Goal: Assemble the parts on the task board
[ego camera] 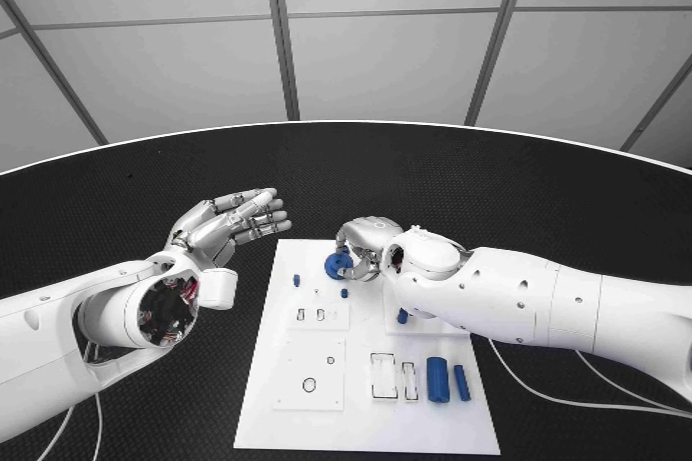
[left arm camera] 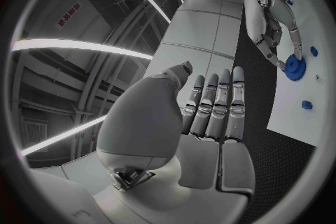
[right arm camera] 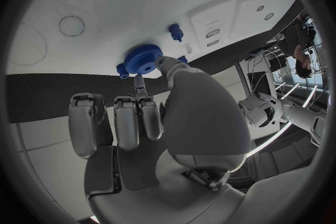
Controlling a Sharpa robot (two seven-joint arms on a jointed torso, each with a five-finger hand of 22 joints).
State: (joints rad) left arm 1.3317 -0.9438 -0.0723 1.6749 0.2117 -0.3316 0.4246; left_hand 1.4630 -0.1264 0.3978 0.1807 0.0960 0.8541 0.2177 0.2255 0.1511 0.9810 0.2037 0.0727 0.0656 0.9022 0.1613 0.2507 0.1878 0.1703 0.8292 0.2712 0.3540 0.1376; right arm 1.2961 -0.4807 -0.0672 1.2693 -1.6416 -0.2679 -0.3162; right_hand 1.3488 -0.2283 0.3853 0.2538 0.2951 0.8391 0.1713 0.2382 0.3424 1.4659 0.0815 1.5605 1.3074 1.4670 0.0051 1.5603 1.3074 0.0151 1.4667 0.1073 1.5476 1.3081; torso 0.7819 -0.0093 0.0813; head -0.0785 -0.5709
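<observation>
While the left hand (ego camera: 231,224) hangs over the black counter (ego camera: 144,196) just off the task board's left edge, its fingers lie straight and side by side, holding nothing. Next comes the white task board (ego camera: 361,421), with a small blue peg (ego camera: 296,279) standing near its upper left and another (ego camera: 343,293) a little further in. Toward its top edge, the right hand (ego camera: 368,246) reaches down and pinches a blue gear (ego camera: 336,267) between thumb and fingertips; the right wrist view shows the gear (right arm camera: 143,59) down at the board's surface. Lower right on the board, two blue cylinders (ego camera: 437,379) lie side by side beside rectangular slots.
</observation>
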